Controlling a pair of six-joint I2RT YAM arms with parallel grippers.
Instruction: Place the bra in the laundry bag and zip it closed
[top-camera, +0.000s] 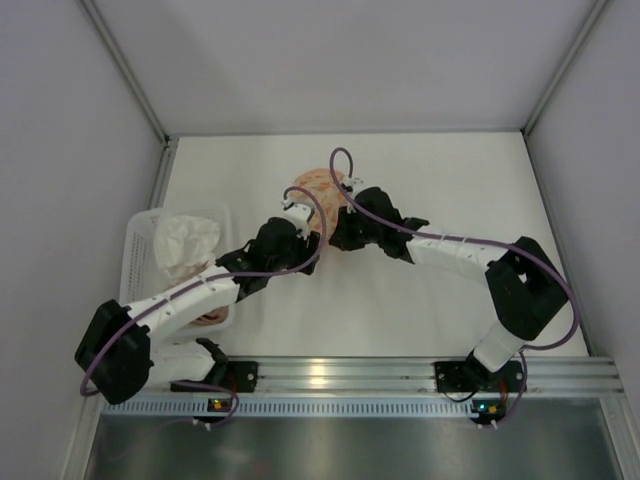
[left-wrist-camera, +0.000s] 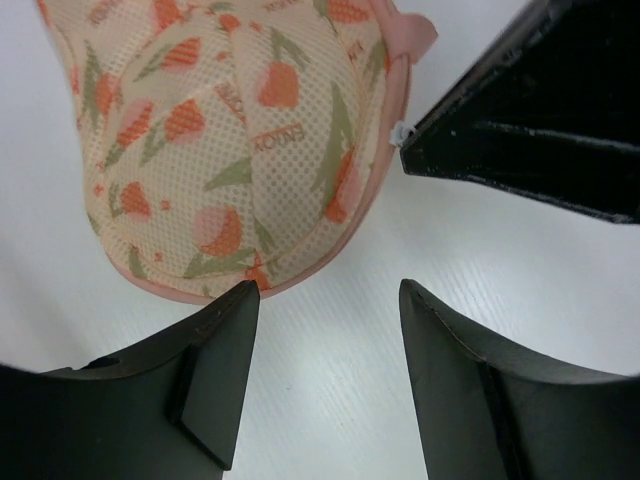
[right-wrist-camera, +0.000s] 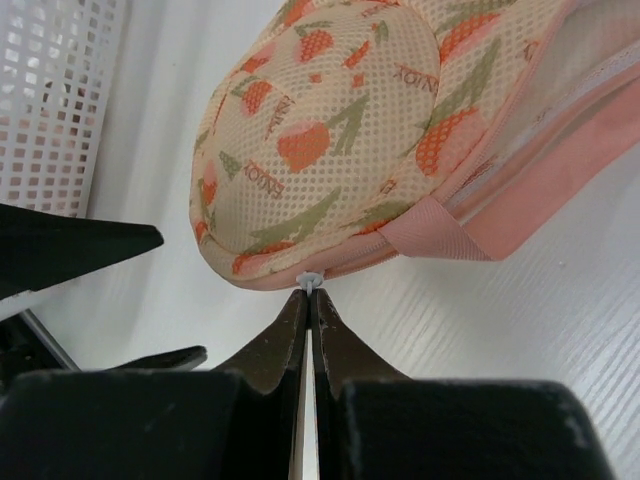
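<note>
The laundry bag (top-camera: 318, 190), cream-peach mesh with orange floral print and a pink zip edge, lies on the white table between both grippers. It fills the top of the left wrist view (left-wrist-camera: 230, 130) and of the right wrist view (right-wrist-camera: 330, 130). My right gripper (right-wrist-camera: 311, 295) is shut on the small white zip pull (right-wrist-camera: 313, 280) at the bag's near rim; its black fingers (left-wrist-camera: 520, 130) show in the left wrist view. My left gripper (left-wrist-camera: 325, 290) is open and empty, its left fingertip right at the bag's rim. The bra is hidden.
A white plastic basket (top-camera: 135, 250) with a crumpled white cloth (top-camera: 185, 240) stands at the left; its grid wall shows in the right wrist view (right-wrist-camera: 50, 100). The bag's pink loop strap (right-wrist-camera: 430, 232) sticks out beside the zip. Grey walls enclose the table.
</note>
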